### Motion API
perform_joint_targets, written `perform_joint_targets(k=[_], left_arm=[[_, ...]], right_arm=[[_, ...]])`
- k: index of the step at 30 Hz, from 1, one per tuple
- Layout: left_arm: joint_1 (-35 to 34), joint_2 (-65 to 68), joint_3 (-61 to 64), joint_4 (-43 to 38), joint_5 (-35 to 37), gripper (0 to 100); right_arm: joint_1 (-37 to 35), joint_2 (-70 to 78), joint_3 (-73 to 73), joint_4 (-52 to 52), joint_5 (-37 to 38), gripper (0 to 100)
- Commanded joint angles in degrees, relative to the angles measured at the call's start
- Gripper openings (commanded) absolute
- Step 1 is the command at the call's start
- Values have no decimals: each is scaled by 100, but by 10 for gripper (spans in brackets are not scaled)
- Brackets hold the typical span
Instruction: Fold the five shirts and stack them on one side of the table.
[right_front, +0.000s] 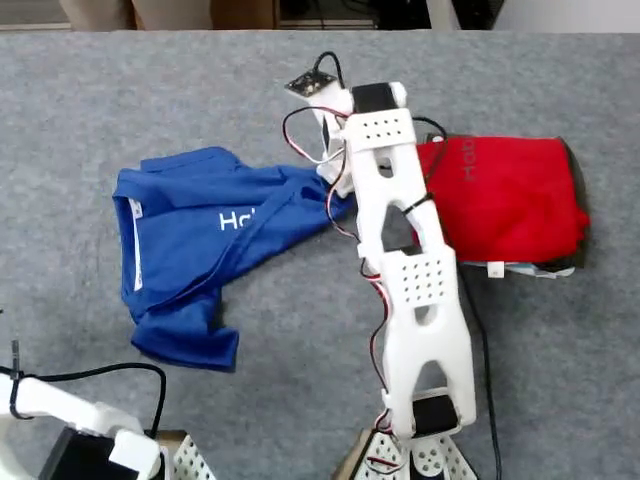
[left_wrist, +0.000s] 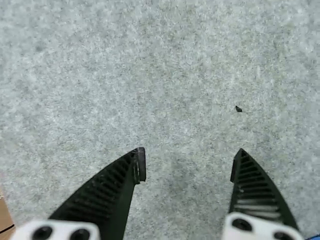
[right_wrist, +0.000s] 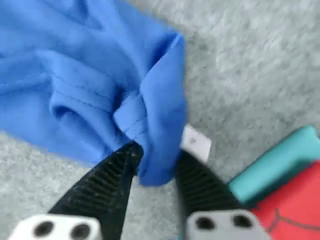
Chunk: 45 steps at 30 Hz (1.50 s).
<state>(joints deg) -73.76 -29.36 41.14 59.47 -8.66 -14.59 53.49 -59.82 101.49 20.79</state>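
Note:
A blue shirt (right_front: 200, 230) lies crumpled and spread out at the table's left-middle. My right gripper (right_front: 335, 178) is at its right-hand edge, beside the red pile. In the right wrist view the right gripper (right_wrist: 157, 159) is slightly open around a bunched fold of the blue shirt (right_wrist: 100, 75), with a white tag (right_wrist: 196, 141) just beyond it. A folded red shirt (right_front: 510, 195) tops a stack at the right. My left gripper (left_wrist: 190, 162) stands open over bare grey carpet, holding nothing.
Under the red shirt, the edge of a lighter folded shirt (right_front: 530, 268) peeks out. A teal folded shirt (right_wrist: 275, 165) and the red shirt (right_wrist: 295, 205) lie close to my right gripper. The left arm's base (right_front: 80, 430) sits at the front left corner.

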Motion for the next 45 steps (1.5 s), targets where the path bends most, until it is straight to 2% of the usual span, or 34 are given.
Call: perform_joint_targets(k=[1, 3, 5, 8, 12, 14, 17, 22, 27, 30, 32, 34, 36, 37, 39, 42, 45], left_arm=[[53, 13, -62, -35, 26, 281], [26, 13, -62, -35, 26, 281], [26, 13, -62, -26, 26, 281], [-18, 13, -62, -26, 26, 281], [-176, 13, -53, -26, 9, 281], [-202, -22, 18, -35, -9, 281], [-193, -31, 158, -26, -9, 281], [-220, -40, 457, -26, -18, 281], [-220, -40, 527, -18, -18, 281], [-220, -40, 527, -18, -18, 281], [-220, -40, 527, -18, -18, 281], [-220, -40, 527, -18, -18, 281], [-220, -40, 527, -18, -18, 281], [-220, -40, 527, -18, -9, 281], [-211, -40, 527, -18, 9, 281], [-211, -40, 527, -18, 18, 281], [-176, -40, 527, -18, 18, 281]], right_arm=[[110, -919, 22, 97, 167, 380], [-48, -1226, 22, 97, 202, 436], [-295, -1543, 40, 97, 149, 436], [-910, -1974, 119, 97, 158, 403], [-2114, -2123, 295, -18, 158, 337], [-2598, -1903, 435, -492, 149, 316], [-2905, -1297, 435, -1556, -264, 313], [-3011, -136, 303, -3068, -914, 311], [-2985, 919, -479, -3569, -1301, 311], [-2905, 1534, -1130, -3648, -1301, 307], [-2870, 1921, -1578, -3640, -1301, 266], [-2809, 2229, -1982, -3613, -1301, 168], [-2756, 2448, -2378, -3613, -1301, 21], [-2721, 2536, -2571, -3613, -1301, 1], [-2624, 2615, -2923, -3534, -1301, 34], [-2475, 2607, -3574, -3218, -1301, 8], [-2334, 2176, -3512, -2910, -1301, 3]])
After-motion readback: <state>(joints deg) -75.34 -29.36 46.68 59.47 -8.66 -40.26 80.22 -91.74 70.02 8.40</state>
